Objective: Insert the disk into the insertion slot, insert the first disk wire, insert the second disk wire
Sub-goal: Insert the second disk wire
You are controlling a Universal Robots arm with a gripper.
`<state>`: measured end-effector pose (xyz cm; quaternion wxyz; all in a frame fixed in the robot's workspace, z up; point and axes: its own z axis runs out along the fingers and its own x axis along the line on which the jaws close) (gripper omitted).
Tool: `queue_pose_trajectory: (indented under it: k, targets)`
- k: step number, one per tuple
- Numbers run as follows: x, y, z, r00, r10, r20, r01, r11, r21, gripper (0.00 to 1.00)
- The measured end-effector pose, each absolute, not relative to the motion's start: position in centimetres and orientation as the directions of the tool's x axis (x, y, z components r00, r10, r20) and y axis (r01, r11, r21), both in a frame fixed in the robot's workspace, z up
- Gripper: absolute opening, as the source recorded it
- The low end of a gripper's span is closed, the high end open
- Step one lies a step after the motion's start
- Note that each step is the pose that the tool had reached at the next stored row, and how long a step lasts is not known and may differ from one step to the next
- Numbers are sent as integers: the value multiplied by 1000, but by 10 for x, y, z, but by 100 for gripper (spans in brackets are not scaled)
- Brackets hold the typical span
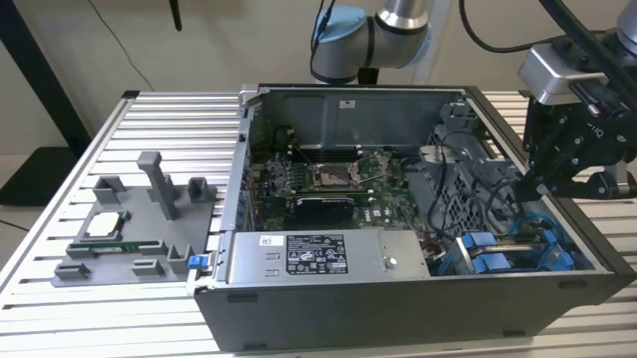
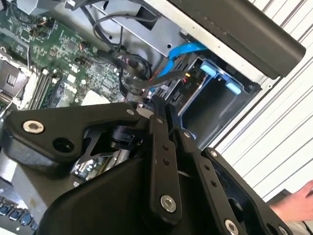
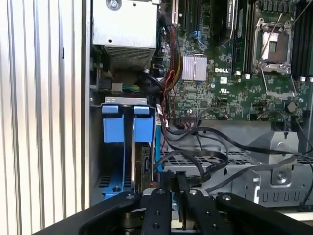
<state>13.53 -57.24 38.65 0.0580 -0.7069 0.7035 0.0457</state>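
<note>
The gripper (image 3: pixel 178 185), its fingers drawn nearly together on the end of a black disk wire (image 2: pixel 139 82), hangs inside the open computer case (image 1: pixel 398 313), with the blue-framed disk (image 3: pixel 143 131) seated in the insertion slot (image 3: pixel 126 102) just ahead of its fingertips.

A slatted aluminium table (image 1: pixel 169 119) carries an open computer case (image 1: pixel 398 313) and, beside it, a grey parts fixture (image 1: pixel 139 224).
</note>
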Motion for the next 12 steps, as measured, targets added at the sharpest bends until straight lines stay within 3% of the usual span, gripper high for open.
queue_pose_trajectory:
  k: [12]
  targets:
    - [128,-581,385,6,-989,-147,-1000,-4,-17,0]
